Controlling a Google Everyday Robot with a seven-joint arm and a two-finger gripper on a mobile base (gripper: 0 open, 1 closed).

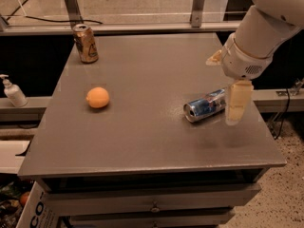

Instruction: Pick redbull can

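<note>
Where hand (pixel 236 109) overlaps redbull can (pixel 204 106), far end hidden.

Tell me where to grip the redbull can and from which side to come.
Grip the redbull can mid-body, across its narrow width, coming from above. It lies on its side on the table, long axis running left-right, top facing the orange. The pincer hangs at its right end.
</note>
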